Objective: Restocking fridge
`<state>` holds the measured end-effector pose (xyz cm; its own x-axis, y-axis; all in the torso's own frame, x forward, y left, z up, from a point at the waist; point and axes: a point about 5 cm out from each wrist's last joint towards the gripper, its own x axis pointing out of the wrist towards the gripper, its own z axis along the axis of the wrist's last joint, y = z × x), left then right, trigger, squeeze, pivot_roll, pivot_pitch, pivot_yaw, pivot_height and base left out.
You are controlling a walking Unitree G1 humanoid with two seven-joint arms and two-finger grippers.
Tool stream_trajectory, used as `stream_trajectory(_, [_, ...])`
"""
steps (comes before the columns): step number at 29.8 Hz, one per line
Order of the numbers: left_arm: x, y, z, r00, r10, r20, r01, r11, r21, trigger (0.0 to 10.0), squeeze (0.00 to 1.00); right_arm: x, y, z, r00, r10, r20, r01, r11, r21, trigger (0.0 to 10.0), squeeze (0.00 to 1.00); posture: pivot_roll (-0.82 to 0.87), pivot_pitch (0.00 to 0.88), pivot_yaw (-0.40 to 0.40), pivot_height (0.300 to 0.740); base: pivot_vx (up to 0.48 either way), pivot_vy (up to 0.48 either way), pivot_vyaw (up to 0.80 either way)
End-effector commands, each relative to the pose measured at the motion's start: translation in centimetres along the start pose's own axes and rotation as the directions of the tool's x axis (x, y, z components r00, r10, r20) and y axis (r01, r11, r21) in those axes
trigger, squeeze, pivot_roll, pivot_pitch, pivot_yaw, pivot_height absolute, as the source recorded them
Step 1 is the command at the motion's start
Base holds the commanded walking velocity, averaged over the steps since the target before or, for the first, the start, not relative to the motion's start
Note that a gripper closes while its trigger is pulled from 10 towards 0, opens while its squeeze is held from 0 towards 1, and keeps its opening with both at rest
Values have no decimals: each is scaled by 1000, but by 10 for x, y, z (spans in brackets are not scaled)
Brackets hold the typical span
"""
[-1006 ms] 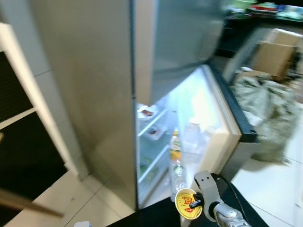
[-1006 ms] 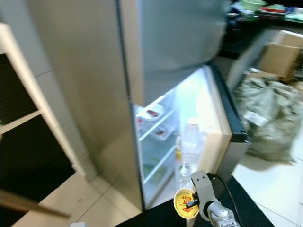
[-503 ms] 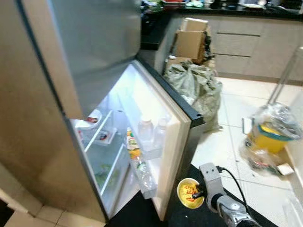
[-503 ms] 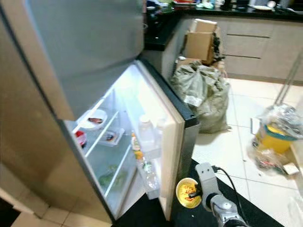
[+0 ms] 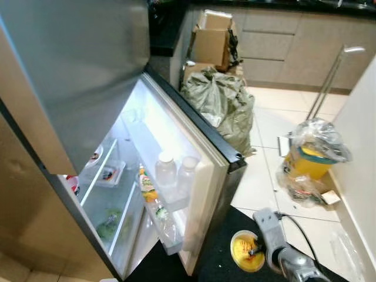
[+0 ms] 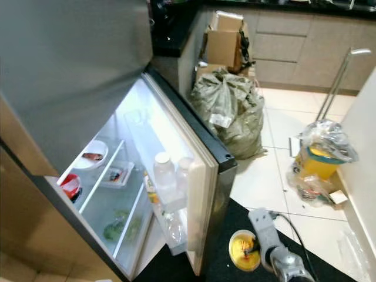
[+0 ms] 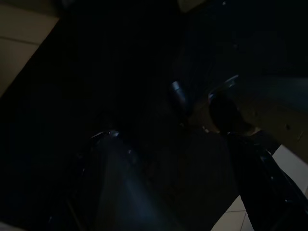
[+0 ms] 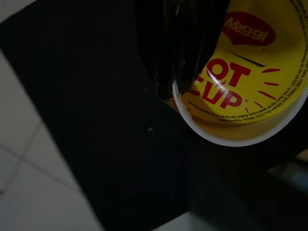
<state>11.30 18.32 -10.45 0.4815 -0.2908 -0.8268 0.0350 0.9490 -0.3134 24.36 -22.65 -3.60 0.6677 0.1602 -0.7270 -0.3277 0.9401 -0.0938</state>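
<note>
My right gripper [image 5: 254,254] pinches the noodle cup [image 5: 247,251] by its rim, a thin hold that could slip near the fridge door [image 5: 200,176]

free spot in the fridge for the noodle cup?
Right gripper holds the yellow Maggi noodle cup. Freest: glass shelf between the clear tray and the greens. Crowded: door bin with two white-capped bottles; top shelf with white bowl.

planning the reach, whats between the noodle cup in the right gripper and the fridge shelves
The open fridge door, its rack holding bottles, stands between the noodle cup and the shelves, in both eye views.
</note>
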Motion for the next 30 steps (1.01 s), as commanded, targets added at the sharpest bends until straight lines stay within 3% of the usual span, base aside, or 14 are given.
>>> stream_trajectory(1, [-1,-3,-10,999,-7,-31,7,1000,-6,10000,0,-2,3,-11,998,39,-41,-39,999,-3,10000,0,-47,36,10,740,0,0,0])
stream_trajectory(8, [-2,-1,-10,999,-7,-32,7,1000,-3,10000,0,-3,23,-19,967,244,-72,-247,968,-38,10000,0,-49,38,14,740,0,0,0])
stream_trajectory(16, [-1,-1,-8,999,3,-38,-3,1000,0,10000,0,0,30,-14,955,290,-62,-293,954,-56,10000,0,-47,37,17,740,0,0,0])
stream_trajectory(19, [0,-2,-9,999,4,-49,-4,1000,5,10000,0,1,32,-11,953,298,-56,-301,951,-64,10000,0,-46,37,16,740,-476,0,0])
stream_trajectory(22, [0,-3,-10,998,9,-62,-8,1000,18,10000,0,3,35,-4,949,313,-41,-315,946,-82,10000,0,-44,36,15,740,-480,0,0])
stream_trajectory(30, [-1,1,-8,998,34,-44,-34,999,-4,10000,0,7,44,14,929,369,16,-364,923,-126,10000,0,-41,34,14,740,0,0,0])
